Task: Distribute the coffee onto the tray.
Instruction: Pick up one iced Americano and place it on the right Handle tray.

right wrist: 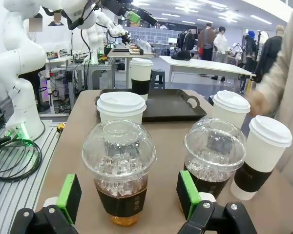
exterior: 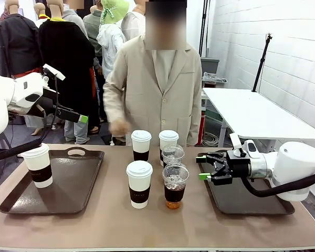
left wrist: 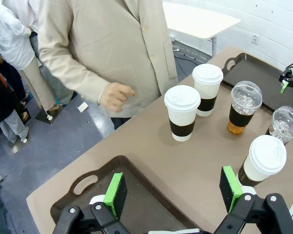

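The coffee stands mid-table: three white lidded cups with dark sleeves [exterior: 139,184] [exterior: 141,145] [exterior: 168,142] and two clear dome-lidded iced coffees [exterior: 175,186] [exterior: 173,155]. Another white cup [exterior: 39,165] stands on the left tray [exterior: 73,184]. My left gripper [exterior: 81,118] hangs open high above that tray, and its own view [left wrist: 173,187] looks down on the cups. My right gripper [exterior: 202,168] is open over the right tray [exterior: 252,202]. It points at the near iced coffee [right wrist: 119,170], which stands just ahead of its fingers [right wrist: 188,192].
A person in a beige jacket stands at the far side, one hand [exterior: 118,127] near the table edge behind the cups. The right tray carries nothing. A white side table [exterior: 252,113] stands at back right.
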Controlling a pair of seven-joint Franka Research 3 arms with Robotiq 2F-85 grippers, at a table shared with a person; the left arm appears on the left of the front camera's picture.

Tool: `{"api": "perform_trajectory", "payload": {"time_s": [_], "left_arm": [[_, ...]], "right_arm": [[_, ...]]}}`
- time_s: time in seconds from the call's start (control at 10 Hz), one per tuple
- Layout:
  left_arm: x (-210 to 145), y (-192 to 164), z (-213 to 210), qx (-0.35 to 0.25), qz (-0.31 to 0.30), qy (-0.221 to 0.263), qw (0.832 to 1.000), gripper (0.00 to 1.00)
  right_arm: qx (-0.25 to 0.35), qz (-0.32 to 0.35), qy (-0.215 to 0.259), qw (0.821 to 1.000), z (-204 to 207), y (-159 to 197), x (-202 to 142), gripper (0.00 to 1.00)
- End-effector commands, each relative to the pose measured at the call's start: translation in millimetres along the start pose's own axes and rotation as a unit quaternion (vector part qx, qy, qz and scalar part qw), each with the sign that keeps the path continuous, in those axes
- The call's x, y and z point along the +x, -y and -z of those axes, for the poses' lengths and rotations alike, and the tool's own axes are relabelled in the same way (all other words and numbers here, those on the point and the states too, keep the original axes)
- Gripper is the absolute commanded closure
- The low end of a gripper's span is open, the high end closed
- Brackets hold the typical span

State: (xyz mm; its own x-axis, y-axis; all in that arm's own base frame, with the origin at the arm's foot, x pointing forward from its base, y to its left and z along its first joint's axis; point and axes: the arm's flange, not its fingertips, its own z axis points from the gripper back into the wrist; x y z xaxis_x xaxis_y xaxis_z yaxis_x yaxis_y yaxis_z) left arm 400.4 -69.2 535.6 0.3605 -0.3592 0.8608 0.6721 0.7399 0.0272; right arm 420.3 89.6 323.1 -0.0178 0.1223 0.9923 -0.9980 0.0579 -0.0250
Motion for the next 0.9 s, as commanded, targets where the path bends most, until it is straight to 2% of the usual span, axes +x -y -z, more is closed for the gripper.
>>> {"api": "perform_trajectory", "payload": {"time_s": [0.0, 0.2, 0.8], "left_arm": [[-1.0, -0.3, 0.7, 0.001, -0.005, -0.001, 1.0, 0.0], [-1.0, -0.3, 0.7, 0.001, -0.005, -0.001, 1.0, 0.0], [-1.0, -0.3, 0.7, 0.001, -0.005, -0.001, 1.0, 0.0]], "right_arm": [[0.004, 0.002, 0.001, 1.0, 1.3, -1.3, -0.2, 0.0], [0.0, 0.0, 0.0, 1.0, 0.0, 0.0, 0.0, 0.0], [0.002, 0.022, -0.002, 1.0, 18.1, 15.3, -42.4, 0.0]]}}
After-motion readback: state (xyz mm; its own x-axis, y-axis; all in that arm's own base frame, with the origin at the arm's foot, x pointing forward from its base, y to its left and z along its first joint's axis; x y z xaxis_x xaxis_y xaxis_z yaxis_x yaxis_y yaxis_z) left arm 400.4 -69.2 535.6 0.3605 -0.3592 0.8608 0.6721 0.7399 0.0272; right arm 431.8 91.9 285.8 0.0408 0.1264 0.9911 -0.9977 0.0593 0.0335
